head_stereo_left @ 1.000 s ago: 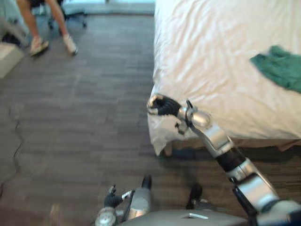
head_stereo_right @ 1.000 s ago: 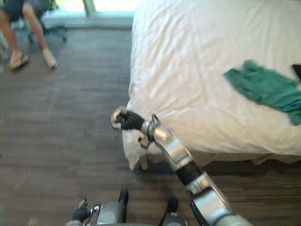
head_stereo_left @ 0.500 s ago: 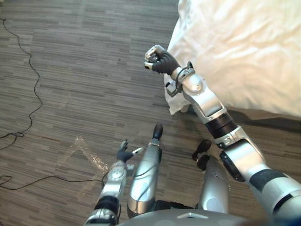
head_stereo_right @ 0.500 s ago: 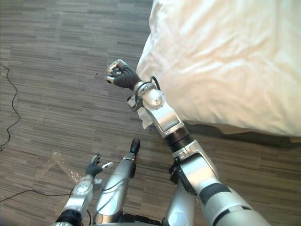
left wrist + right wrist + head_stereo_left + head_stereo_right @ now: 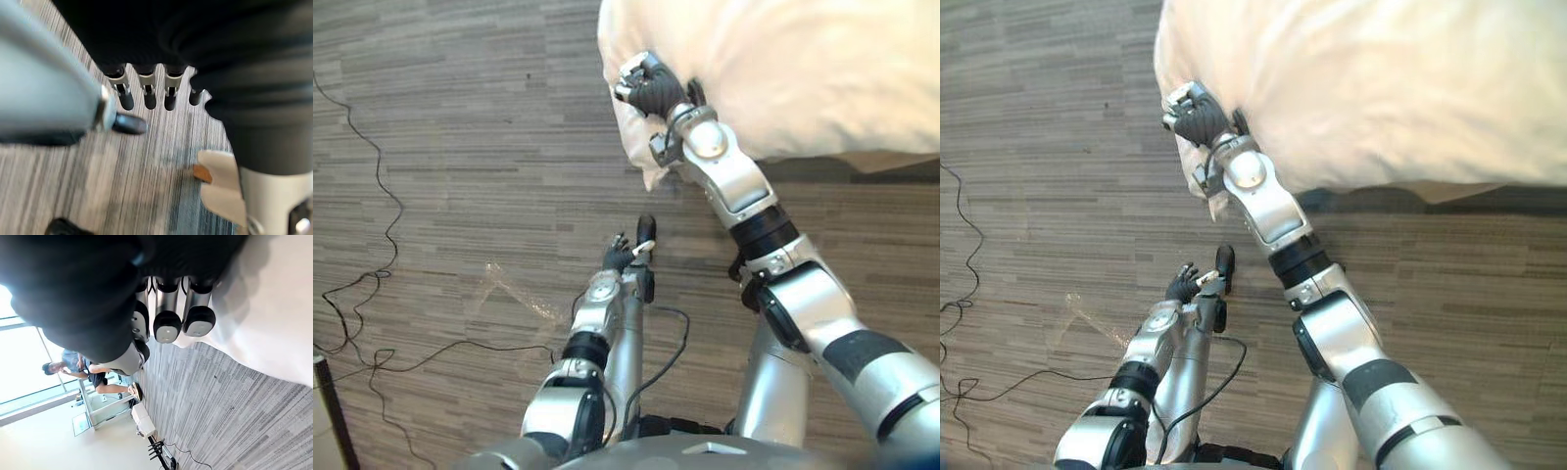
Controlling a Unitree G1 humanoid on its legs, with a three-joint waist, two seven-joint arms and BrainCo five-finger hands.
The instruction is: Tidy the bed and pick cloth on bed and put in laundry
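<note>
Fingers [image 5: 166, 325] on the right hand [image 5: 646, 86]: curled into a tight fist, dark tips tucked in against the palm, nothing gripped as far as the wrist view or the head views let on. Fist right up against the corner of the bed [image 5: 803, 69], at 12 o'clock in the head views. Knuckles touching the white cover or as good as, honestly can't tell which. Arm stretched out long from the 5 o'clock corner.

Bed itself across 12 to 3 o'clock, all puffy white cover, a bit rumpled. Loose corner [image 5: 641, 162] of that cover drooping toward the floor, just at 6 o'clock of the fist.

Other side: left hand [image 5: 620, 255] hanging low near the middle of the head views, a touch toward 6 o'clock, well apart from the bed. Fingers [image 5: 149, 100] there loose and mostly straight, lined up in a row above the floor, holding nothing.

Floor [image 5: 460, 147] from 6 round to 11 o'clock, grey striped planks. Shiny crinkly patch [image 5: 514, 294] on it at about 8 o'clock, maybe clear film, hard to say.

Way off past the right fist in its wrist view: a person [image 5: 93, 374] sitting by a bright window [image 5: 19, 367], bare legs out over the floor.
</note>
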